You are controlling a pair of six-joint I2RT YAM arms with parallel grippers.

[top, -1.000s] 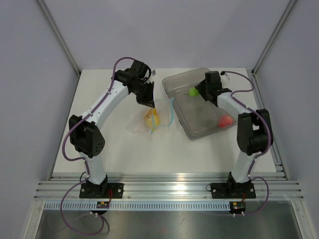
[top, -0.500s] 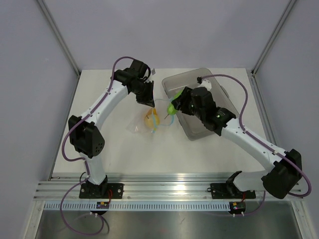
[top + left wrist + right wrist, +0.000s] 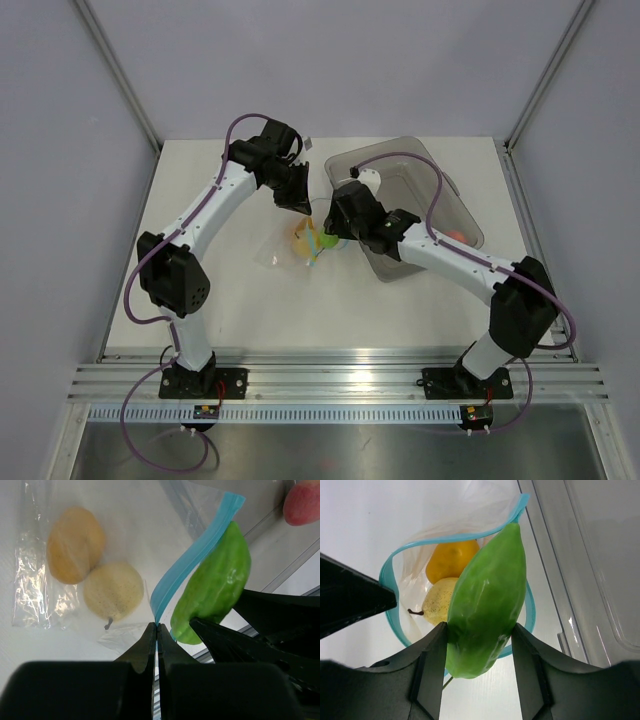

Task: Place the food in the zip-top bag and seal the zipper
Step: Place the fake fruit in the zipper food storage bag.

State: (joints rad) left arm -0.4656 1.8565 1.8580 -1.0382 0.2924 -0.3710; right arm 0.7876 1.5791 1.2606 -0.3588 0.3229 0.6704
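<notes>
The clear zip-top bag (image 3: 285, 250) lies on the table, its blue zipper (image 3: 390, 625) held open in a loop. My left gripper (image 3: 157, 626) is shut on the zipper's edge (image 3: 185, 567) and holds it up. Inside the bag lie the yellow fruit (image 3: 440, 605) and the orange fruit (image 3: 451, 559); both also show in the left wrist view, yellow (image 3: 114, 591) and orange (image 3: 75, 545). My right gripper (image 3: 479, 635) is shut on the elongated green food (image 3: 487, 600), holding it over the bag's open mouth. The red-pink food (image 3: 302, 504) lies in the tray.
The grey translucent tray (image 3: 440, 185) stands at the back right, its rim (image 3: 555, 580) close beside the bag's mouth. Both arms meet over the middle of the table, grippers close together.
My right arm has carried the green food out of the tray and leftward to the bag's mouth. My left gripper has kept holding the zipper.
</notes>
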